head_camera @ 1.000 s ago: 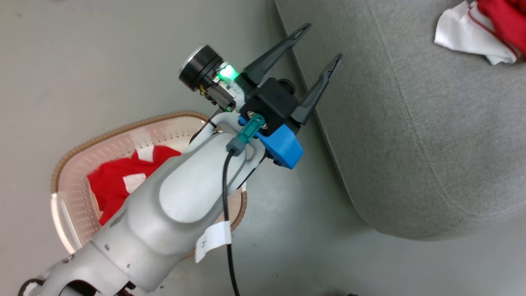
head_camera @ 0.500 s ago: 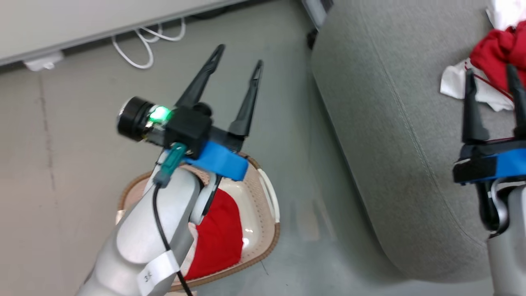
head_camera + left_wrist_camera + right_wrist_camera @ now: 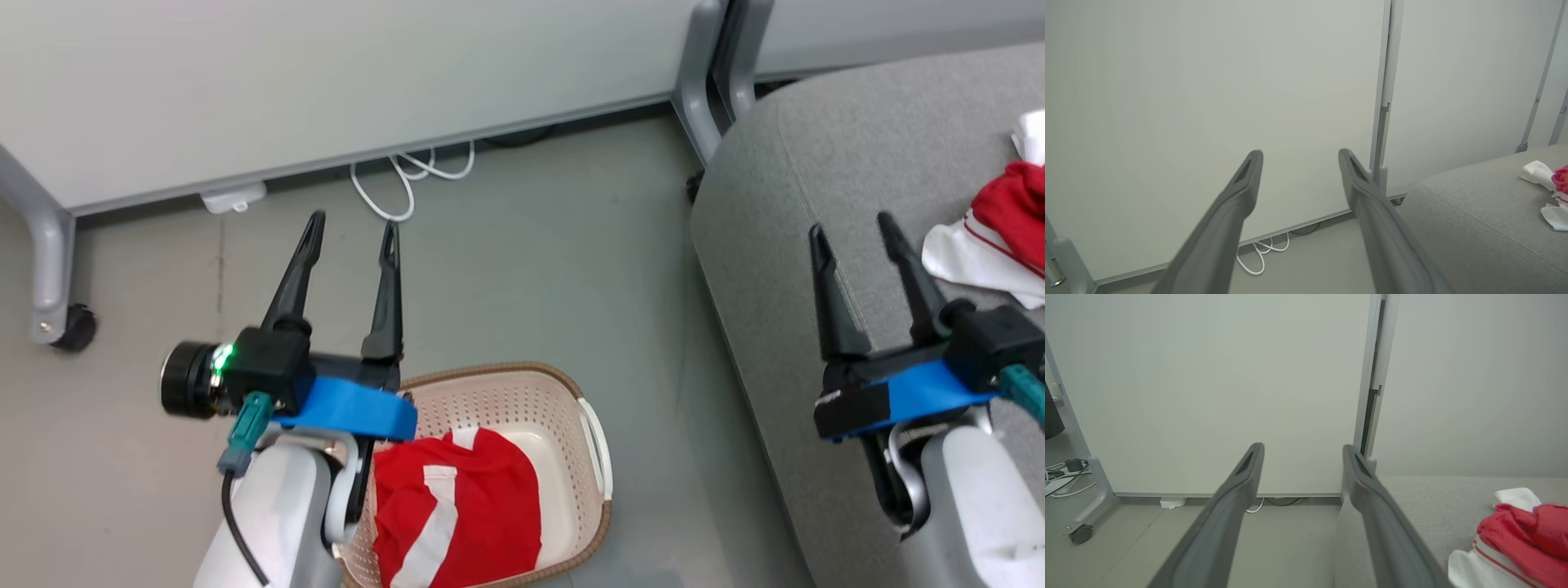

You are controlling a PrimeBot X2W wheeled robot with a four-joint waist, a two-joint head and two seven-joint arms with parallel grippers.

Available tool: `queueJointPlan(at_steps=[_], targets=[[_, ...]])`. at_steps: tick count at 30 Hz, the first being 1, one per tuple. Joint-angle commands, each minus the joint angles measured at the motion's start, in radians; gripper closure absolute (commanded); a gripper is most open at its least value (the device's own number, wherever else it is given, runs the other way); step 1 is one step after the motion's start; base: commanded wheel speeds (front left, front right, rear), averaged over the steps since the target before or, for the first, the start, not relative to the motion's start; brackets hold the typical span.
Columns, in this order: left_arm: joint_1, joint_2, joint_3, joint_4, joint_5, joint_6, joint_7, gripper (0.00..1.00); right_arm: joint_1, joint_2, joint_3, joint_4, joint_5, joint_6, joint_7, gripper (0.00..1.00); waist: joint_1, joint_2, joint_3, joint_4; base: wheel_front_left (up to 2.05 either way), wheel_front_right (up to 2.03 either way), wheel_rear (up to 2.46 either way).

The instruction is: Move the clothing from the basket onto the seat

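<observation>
there, grey seat (image 3: 784,212) beside basket (image 3: 522,392) on floor (image 3: 531,269).

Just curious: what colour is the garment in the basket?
The garment is red with white stripes, best in head view.

Clothing (image 3: 457,506) in basket (image 3: 600,457), seat (image 3: 816,188) right of basket.

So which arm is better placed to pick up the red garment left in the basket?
Left, probably. The left gripper hangs open and empty right next to the basket, which holds the red garment. The right gripper, also open, sits over the seat, farther from the basket.
</observation>
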Motion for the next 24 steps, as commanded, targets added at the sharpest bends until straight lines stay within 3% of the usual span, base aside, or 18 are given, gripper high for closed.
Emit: queueJointPlan(at_steps=[1,10,24], targets=[[0.020,-0.003,0.016,-0.009,0.008,-0.008,-0.003,0.00,0.026,0.007,0.001,-0.001,0.000,0.000,-0.003,0.00,0.0002,0.0000,-0.029,0.021,0.00,0.00,0.00],[0.141,-0.032,0.114,-0.036,0.038,-0.042,-0.003,0.00,0.121,0.037,-0.010,-0.014,0.008,0.000,-0.003,0.00,0.0002,0.0000,-0.081,0.049,0.00,0.00,0.00],[0.256,-0.041,0.148,-0.039,0.022,-0.057,-0.003,0.00,0.253,0.070,-0.035,-0.038,0.013,0.000,-0.003,0.00,0.0002,0.0000,-0.149,0.078,0.00,0.00,0.00]])
